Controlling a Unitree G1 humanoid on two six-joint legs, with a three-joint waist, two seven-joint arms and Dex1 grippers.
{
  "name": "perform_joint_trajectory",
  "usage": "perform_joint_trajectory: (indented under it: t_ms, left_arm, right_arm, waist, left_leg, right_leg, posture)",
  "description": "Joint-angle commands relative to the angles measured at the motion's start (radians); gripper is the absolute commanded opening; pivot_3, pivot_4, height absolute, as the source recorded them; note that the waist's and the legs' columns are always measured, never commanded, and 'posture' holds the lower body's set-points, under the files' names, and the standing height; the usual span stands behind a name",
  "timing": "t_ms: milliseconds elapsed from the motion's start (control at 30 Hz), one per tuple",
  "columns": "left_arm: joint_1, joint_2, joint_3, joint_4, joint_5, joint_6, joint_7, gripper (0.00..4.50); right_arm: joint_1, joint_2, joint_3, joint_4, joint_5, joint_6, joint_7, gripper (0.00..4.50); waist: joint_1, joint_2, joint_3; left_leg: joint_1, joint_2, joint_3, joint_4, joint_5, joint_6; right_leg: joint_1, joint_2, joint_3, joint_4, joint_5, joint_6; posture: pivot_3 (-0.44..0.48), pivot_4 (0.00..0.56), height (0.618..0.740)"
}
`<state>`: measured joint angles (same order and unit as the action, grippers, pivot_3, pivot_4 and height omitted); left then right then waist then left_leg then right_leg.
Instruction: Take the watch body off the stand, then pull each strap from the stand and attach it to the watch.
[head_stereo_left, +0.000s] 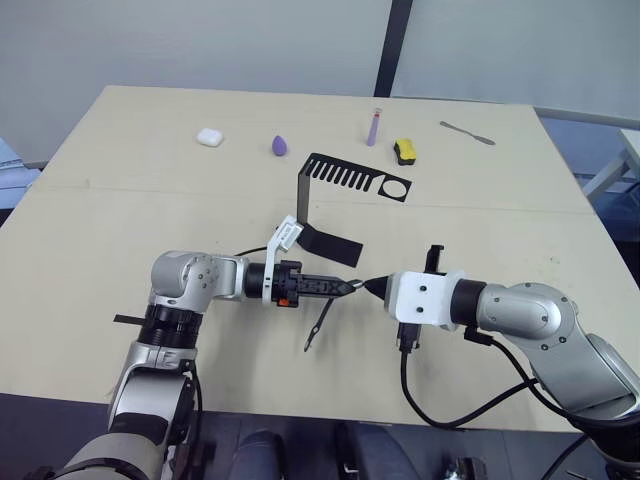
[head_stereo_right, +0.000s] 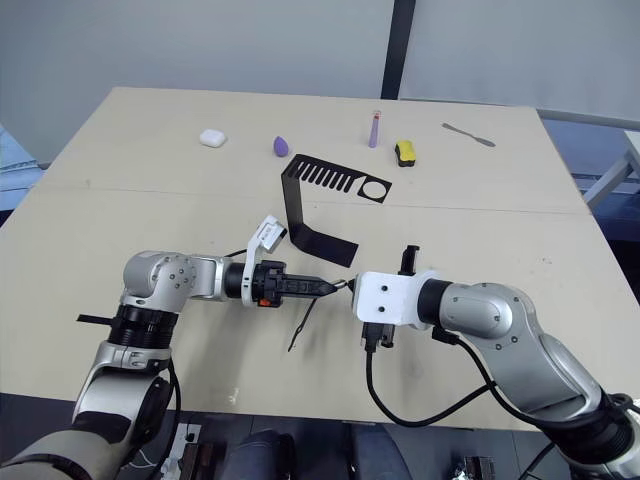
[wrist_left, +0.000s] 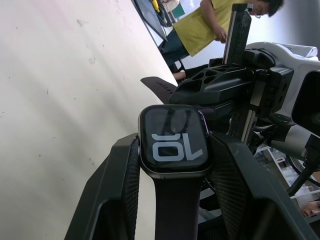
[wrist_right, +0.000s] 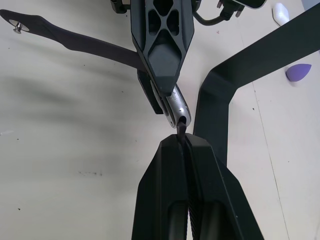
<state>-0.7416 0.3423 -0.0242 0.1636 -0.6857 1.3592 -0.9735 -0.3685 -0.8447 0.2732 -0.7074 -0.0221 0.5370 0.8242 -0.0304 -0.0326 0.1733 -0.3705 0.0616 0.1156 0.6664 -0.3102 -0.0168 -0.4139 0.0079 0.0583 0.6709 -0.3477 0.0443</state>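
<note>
Stand (head_stereo_left: 330, 190) bare on the table, no containers present; just in front of it, left gripper (head_stereo_left: 345, 288) clamps the watch body (wrist_left: 172, 141), one strap (head_stereo_left: 320, 326) already hanging from it; right gripper (head_stereo_left: 368, 287), closed on the second strap (wrist_right: 181, 126), presses it to the case, attachment apparently unfinished.

Bare tabletop (head_stereo_left: 480, 215) right of grippers; stand (head_stereo_left: 318, 205) blocks just behind them
</note>
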Motion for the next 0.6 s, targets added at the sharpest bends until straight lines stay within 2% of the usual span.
perform_joint_trajectory:
  t_ms: [33, 600]
  left_arm:
    - [-0.024, -0.027, -0.003, -0.062, -0.067, 0.011, -0.016, 1.58]
    - [-0.029, -0.040, 0.007, -0.077, -0.075, 0.032, -0.003, 1.58]
  right_arm:
    - [-0.017, 0.007, 0.008, -0.018, -0.009, -0.027, 0.015, 0.00]
    - [-0.009, 0.017, 0.008, -0.021, -0.020, -0.028, 0.019, 0.00]
  waist:
    - [0.000, 0.000, 0.000]
    - [0.000, 0.000, 0.000]
  left_leg:
    - [0.000, 0.000, 0.000, 0.000, 0.000, 0.000]
    - [0.000, 0.000, 0.000, 0.000, 0.000, 0.000]
  right_leg:
    - [0.000, 0.000, 0.000, 0.000, 0.000, 0.000]
    - [0.000, 0.000, 0.000, 0.000, 0.000, 0.000]
  posture:
    - [0.000, 0.150, 0.740]
    - [0.000, 0.150, 0.740]
